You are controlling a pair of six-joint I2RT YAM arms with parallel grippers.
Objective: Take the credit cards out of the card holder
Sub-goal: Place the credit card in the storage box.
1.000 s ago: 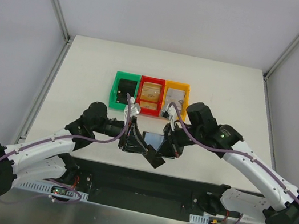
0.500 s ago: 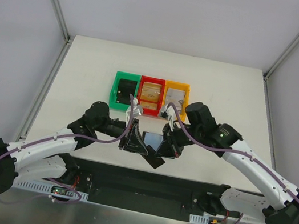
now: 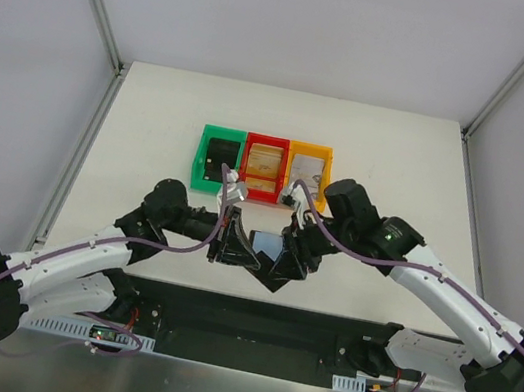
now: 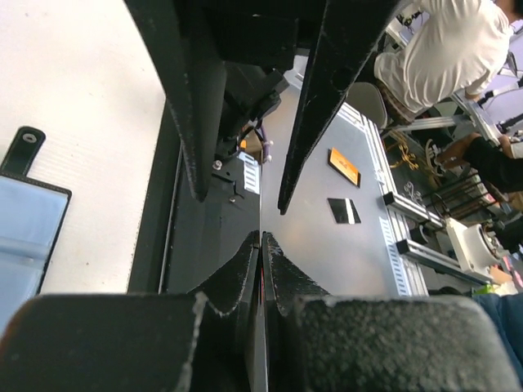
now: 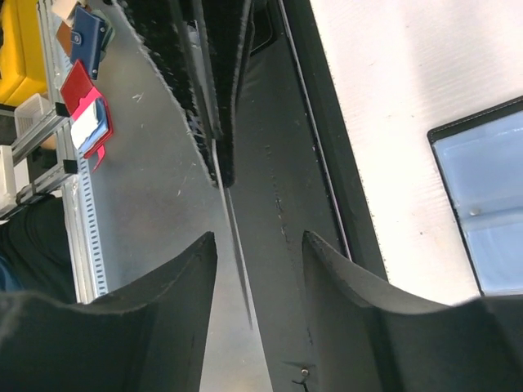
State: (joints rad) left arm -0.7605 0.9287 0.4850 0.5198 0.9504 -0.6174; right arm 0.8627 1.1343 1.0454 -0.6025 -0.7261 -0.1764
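Observation:
The card holder [image 3: 267, 244] lies open on the table between my two grippers, a bluish-grey panel facing up. It also shows at the left edge of the left wrist view [image 4: 24, 224] and at the right of the right wrist view [image 5: 482, 212]. My left gripper [image 4: 261, 238] [image 3: 225, 242] is shut on a thin credit card seen edge-on. The same credit card [image 5: 234, 253] runs as a thin line between the spread fingers of my right gripper [image 5: 257, 241] [image 3: 283, 261], which is open and does not touch it.
Three bins stand in a row behind the grippers: green [image 3: 216, 158] with a chunky black object, red [image 3: 265, 164] with a tan card, yellow [image 3: 308, 171] with a pale card. The black base rail [image 3: 250, 321] runs along the near table edge.
My left gripper has closed on the card. My right gripper, shut before, has opened off it. Both arms have stayed almost in place over the holder.

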